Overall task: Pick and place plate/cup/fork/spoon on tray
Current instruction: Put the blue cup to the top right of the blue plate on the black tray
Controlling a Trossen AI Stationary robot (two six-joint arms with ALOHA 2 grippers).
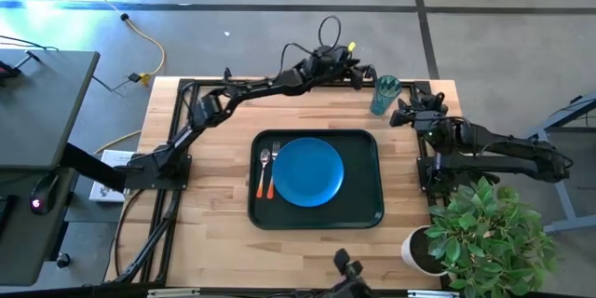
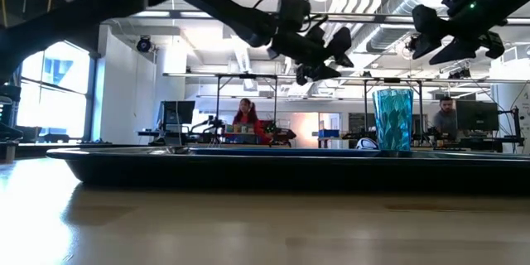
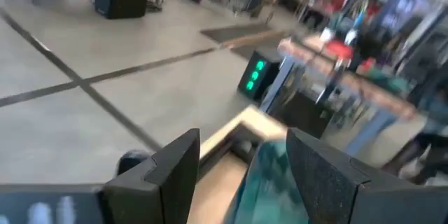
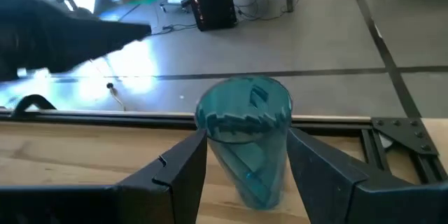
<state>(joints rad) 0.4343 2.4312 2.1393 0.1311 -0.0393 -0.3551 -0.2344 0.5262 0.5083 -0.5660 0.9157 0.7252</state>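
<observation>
Blue fills the middle of the high view: the plate lies flat in the dark tray, and to its left, inside the rim, the fork and spoon lie side by side with their orange-red handles pointing to the near edge of the desk. The cup stands upright on the bare wood near the far right corner, well apart from the tray. The left gripper reaches across the far edge and ends just beside the cup; the right gripper sits just beside the cup on its other side. A potted plant stands at the near right corner.

From the low view, the tray spans the picture as a dark band, and the cup rises behind it. The left gripper hangs above and left of the cup, the right gripper above and right — neither touches it. Two people sit at desks in the room behind.

Through the left wrist view, the fingers stand apart, with the blurred teal cup low between them.

Through the right wrist view, the fingers are spread wide on either side of the cup — whether they touch its wall is unclear.
</observation>
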